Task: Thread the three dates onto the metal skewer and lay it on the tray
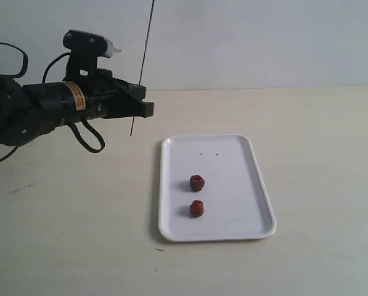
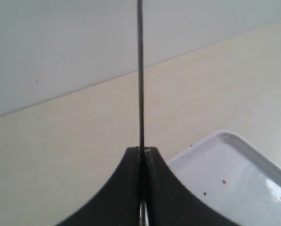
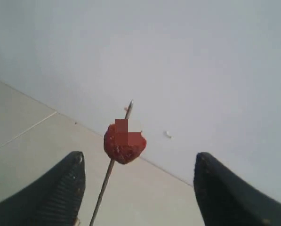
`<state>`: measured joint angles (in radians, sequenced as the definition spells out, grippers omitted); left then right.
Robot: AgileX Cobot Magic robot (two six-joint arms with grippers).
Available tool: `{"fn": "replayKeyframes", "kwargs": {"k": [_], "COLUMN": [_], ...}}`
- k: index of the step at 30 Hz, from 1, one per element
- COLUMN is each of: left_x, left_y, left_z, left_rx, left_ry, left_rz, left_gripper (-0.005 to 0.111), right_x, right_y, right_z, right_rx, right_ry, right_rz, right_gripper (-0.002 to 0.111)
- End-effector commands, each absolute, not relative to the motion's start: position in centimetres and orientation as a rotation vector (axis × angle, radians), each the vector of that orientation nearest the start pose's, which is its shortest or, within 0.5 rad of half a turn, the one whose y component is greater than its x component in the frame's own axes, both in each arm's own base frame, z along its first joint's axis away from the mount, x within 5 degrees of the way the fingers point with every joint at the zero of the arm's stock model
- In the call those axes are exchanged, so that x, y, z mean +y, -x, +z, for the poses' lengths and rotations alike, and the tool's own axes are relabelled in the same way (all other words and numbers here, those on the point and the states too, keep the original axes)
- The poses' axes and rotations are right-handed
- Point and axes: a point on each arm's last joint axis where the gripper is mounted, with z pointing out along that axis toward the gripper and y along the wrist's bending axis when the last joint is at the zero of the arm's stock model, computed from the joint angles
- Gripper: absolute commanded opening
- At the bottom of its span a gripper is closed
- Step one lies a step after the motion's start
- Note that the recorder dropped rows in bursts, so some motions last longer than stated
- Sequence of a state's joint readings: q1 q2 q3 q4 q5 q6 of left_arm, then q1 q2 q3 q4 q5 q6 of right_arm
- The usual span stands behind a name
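Exterior view, upper left: the left gripper [image 1: 143, 106] reached in from the left edge, jaws clamped together on the skewer [image 1: 143, 65]. The skewer stood nearly upright, leaning slightly, its top running out of the frame's top edge and its lower end hanging clear above the table [image 1: 73, 246]. The left wrist view showed the same grip: both black jaws pressed shut around the thin rod.

Centre to right of the exterior view: the tray [image 1: 164, 185] lay flat on the table, well apart from the skewer's lower end. Two dates sat on its left half, apart from each other: the upper date [image 1: 197, 182] and the lower date [image 1: 196, 208]. A few tiny dark specks marked the tray near its top edge.

Right wrist view only: the right gripper [image 3: 139, 162] had its jaws wide apart, holding nothing. Between them in the frame, a third date [image 3: 124, 143] sat on the skewer just below its tip, touching neither jaw.
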<state>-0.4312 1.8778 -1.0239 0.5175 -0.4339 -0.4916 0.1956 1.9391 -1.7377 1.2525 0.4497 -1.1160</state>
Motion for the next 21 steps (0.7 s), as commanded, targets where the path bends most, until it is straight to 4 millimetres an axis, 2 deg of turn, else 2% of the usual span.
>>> {"fn": "replayKeyframes", "kwargs": {"k": [1, 4, 11, 15, 18, 21], "left_x": [-18.5, -18.7, -18.8, -19.0, -18.7, -17.0], "left_y": [-35.5, -35.3, -35.2, -35.0, -35.1, -35.8], "left_z": [19.4, 19.3, 19.3, 19.2, 19.1, 19.3], "left_rx": [1.882, 1.872, 1.873, 1.848, 1.868, 1.913], "left_ry": [-0.535, -0.608, -0.628, -0.724, -0.695, -0.601], "left_rz": [-0.518, -0.507, -0.510, -0.493, -0.487, -0.455], "left_gripper": [0.000, 0.000, 0.000, 0.000, 0.000, 0.000], "right_x": [12.8, 12.9, 13.1, 13.2, 13.4, 13.4], "right_y": [-45.7, -46.0, -46.5, -46.5, -46.0, -45.2], "right_z": [33.9, 33.4, 32.3, 32.2, 32.7, 34.1], "right_rx": [1.808, 1.817, 1.831, 1.831, 1.825, 1.799], "right_ry": [0.360, 0.343, 0.307, 0.318, 0.354, 0.395], "right_rz": [0.595, 0.611, 0.658, 0.659, 0.695, 0.698], "right_gripper": [0.062, 0.062, 0.062, 0.062, 0.062, 0.062]}}
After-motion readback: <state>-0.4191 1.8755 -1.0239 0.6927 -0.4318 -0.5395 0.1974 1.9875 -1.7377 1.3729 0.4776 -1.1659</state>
